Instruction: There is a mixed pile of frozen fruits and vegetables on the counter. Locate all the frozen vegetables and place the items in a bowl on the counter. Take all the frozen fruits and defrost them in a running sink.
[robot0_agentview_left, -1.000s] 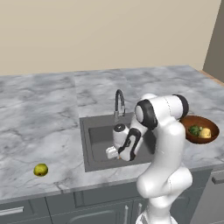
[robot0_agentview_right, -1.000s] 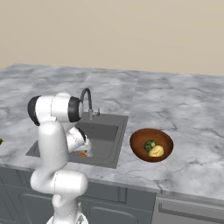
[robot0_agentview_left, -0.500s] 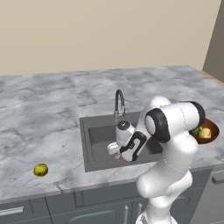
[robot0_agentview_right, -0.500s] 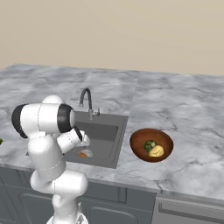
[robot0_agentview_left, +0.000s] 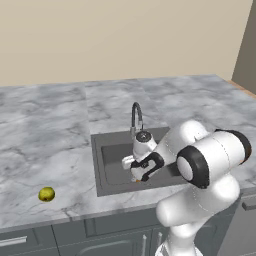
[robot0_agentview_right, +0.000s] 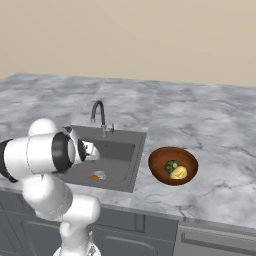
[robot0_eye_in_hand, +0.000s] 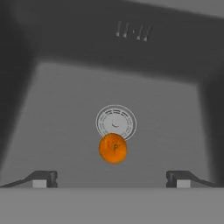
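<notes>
four small items are spread over three places. the orange ball (robot0_eye_in_hand: 113, 148) lies on the floor of the sink (robot0_agentview_left: 111, 152), just at the edge of the round drain (robot0_eye_in_hand: 116, 122) and overlapping its rim in the hand view; in the right base view it shows as an orange spot beside the pale drain. the pincer (robot0_eye_in_hand: 111, 178) hangs over the basin with its two dark tips spread wide, one at each side of the hand view, and the ball sits free between and beyond them — nothing is gripped. in the left base view the hand is low over the middle of the sink, just in front of the curved grey faucet (robot0_agentview_left: 136, 114) at the far rim. the yellow-green round fruit (robot0_agentview_left: 46, 194) rests alone on the marbled worktop (robot0_agentview_left: 45, 135), well to the left of the sink and near the front edge. the reddish-brown bowl (robot0_agentview_right: 161, 159) stands on the worktop just right of the sink; inside it the green broccoli floret (robot0_agentview_right: 172, 165) and the pale yellow-tan potato (robot0_agentview_right: 179, 173) lie touching, the floret on the left and farther side, the potato nearer. dark grey cabinets (robot0_agentview_left: 100, 232) run below the worktop — a beige wall (robot0_agentview_right: 150, 35) rises behind it.
</notes>
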